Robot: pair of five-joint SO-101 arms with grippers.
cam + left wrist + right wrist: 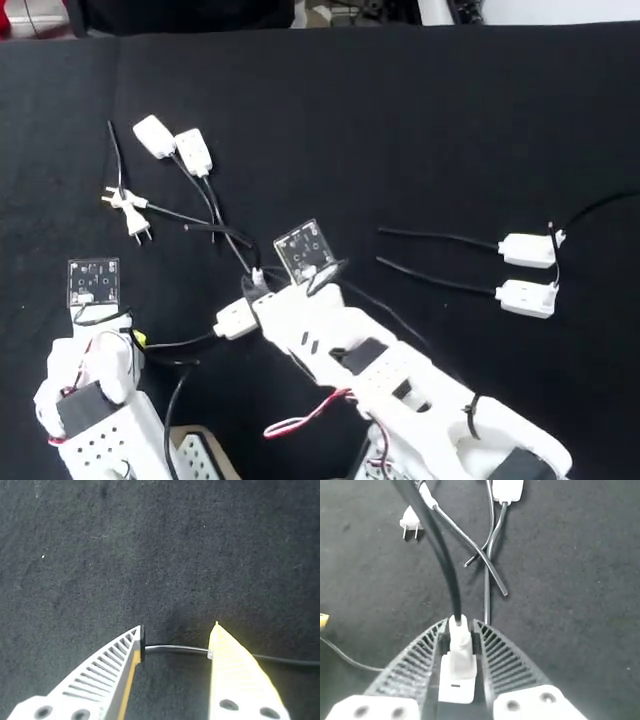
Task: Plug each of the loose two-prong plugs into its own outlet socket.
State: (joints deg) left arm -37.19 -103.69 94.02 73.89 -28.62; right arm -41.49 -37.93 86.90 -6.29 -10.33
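Right fingers point(415, 670) clamped on white plug point(456, 665), left fingers point(107, 672) apart, black cable point(175, 649) between

Your left arm point(95, 395) and right arm point(400, 375) are white plastic with black motor blocks point(85, 405). Each wrist carries a square clear tag point(306, 250). The left pincer point(178, 630) and right pincer point(459, 625) have ribbed triangular fingers. Red and white wires point(305, 412) loop by the right arm.
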